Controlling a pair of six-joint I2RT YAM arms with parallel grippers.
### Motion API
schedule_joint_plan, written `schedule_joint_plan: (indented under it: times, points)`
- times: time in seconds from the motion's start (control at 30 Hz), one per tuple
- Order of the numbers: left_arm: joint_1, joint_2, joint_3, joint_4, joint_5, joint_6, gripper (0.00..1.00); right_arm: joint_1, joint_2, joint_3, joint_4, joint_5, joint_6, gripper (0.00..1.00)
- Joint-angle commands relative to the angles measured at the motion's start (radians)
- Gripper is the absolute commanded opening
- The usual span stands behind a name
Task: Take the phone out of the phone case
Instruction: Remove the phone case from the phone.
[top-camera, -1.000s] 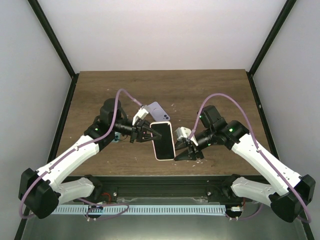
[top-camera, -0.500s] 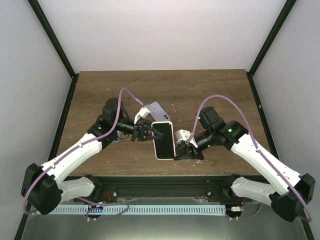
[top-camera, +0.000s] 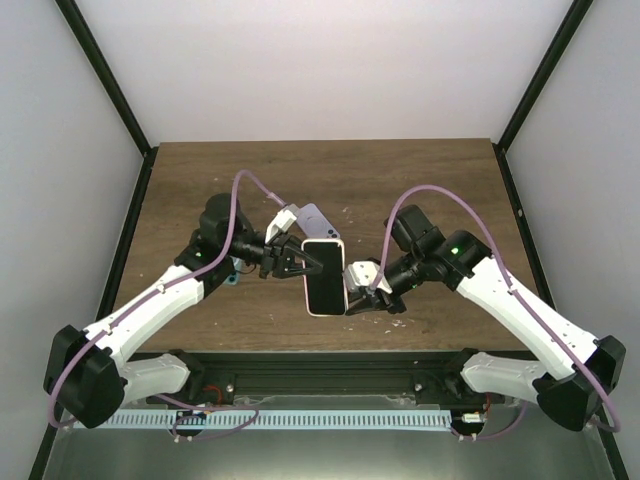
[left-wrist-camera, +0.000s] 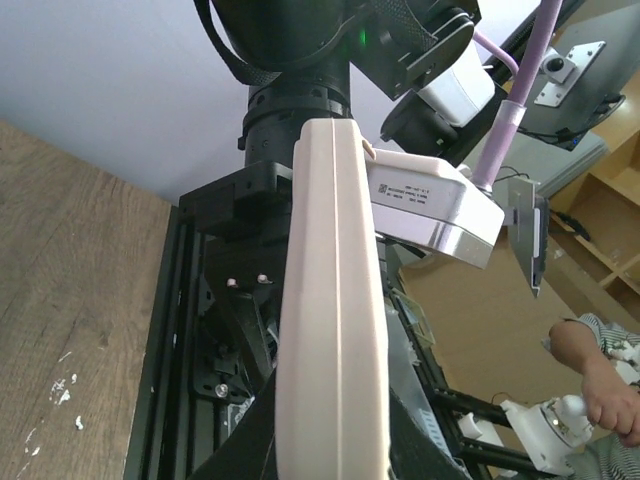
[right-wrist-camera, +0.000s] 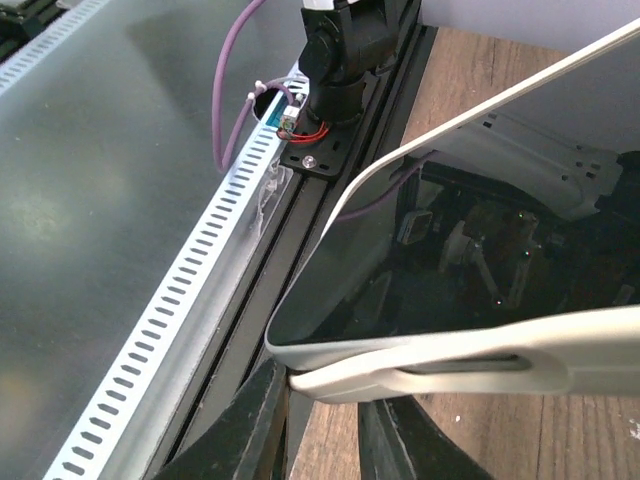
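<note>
The phone, screen up in a cream case, is held above the table's near middle between both grippers. My left gripper is shut on the case's left long edge. In the left wrist view the case runs edge-on between the dark fingers. My right gripper is closing on the case's near right corner. In the right wrist view the phone's dark screen has its corner lifted out of the cream case, with a gap between them above my right gripper.
A lavender phone-shaped object lies on the wooden table just behind the left gripper. A small teal item sits under the left arm. White flecks dot the table near the right gripper. Black frame rails border the table.
The phone and both grippers have stayed nearly in place. The right arm's elbow has swung left. Only the left grip holds.
</note>
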Motion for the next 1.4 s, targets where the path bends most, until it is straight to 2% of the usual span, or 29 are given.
schedule_joint_plan:
  times: [0.0,0.3,0.5,0.87,1.0,1.07,1.17,1.37]
  points:
    - [-0.022,-0.003,-0.008,0.027,0.074,-0.076,0.00,0.002,0.017,0.078,0.135,0.092,-0.078,0.18]
    - [-0.024,0.002,-0.013,0.088,0.088,-0.131,0.00,0.002,0.018,0.071,0.196,0.157,-0.054,0.17]
    - [-0.024,-0.010,-0.029,0.218,0.094,-0.219,0.00,-0.007,0.017,0.027,0.282,0.207,-0.032,0.13]
    - [-0.035,-0.032,-0.051,0.252,0.103,-0.254,0.00,-0.136,0.058,0.003,0.494,0.024,0.207,0.15]
    - [-0.046,-0.025,-0.032,0.112,0.077,-0.149,0.00,-0.155,0.066,0.001,0.585,-0.001,0.351,0.20]
    - [-0.054,-0.015,-0.012,-0.005,0.064,-0.072,0.00,-0.157,0.075,0.003,0.601,-0.034,0.399,0.23]
    - [-0.071,0.006,0.010,-0.099,0.044,0.009,0.00,-0.159,0.081,0.001,0.621,-0.094,0.469,0.27]
    - [-0.093,0.032,0.013,-0.214,0.007,0.121,0.00,-0.184,0.069,-0.003,0.682,-0.199,0.603,0.31]
